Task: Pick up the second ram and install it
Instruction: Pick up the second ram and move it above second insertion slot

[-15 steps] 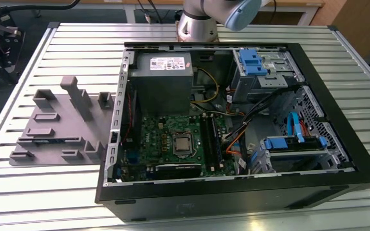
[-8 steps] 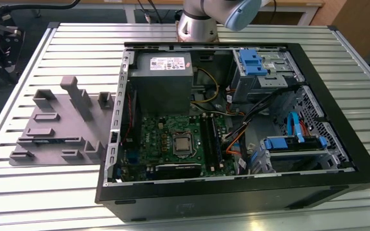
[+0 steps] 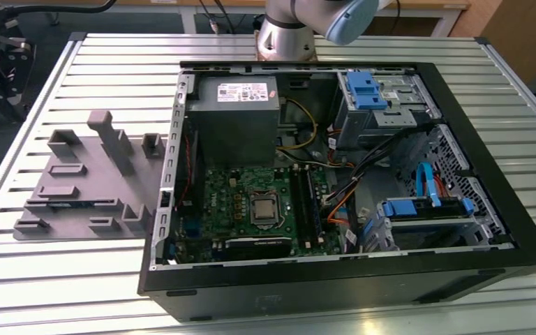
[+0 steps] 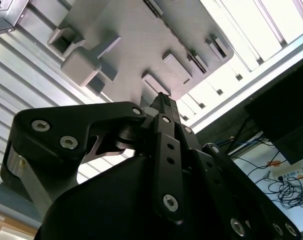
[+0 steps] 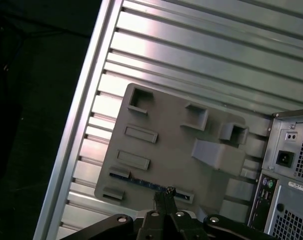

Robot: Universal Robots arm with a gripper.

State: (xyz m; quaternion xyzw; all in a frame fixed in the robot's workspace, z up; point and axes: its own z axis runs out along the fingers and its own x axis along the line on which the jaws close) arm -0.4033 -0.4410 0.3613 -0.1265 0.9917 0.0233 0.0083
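Slatted aluminium table [image 3: 63,279] is loaded with an open black desktop computer case [image 3: 296,286], laid flat toward the table edge on the exterior view's right; a grey plastic tray with upright blocks [image 3: 100,188] is set just beside the case, toward the table edge on the exterior view's left; a silver-grey robot arm [image 3: 287,35] is seen at the table edge behind the case; the black two-finger gripper [image 5: 166,192] is held over the tray, fingers drawn together, nothing clamped; the long thin dark circuit-board stick, the second ram [image 5: 141,181], is seated on edge in the tray's long slot, in line with the fingertips in the first wrist view.
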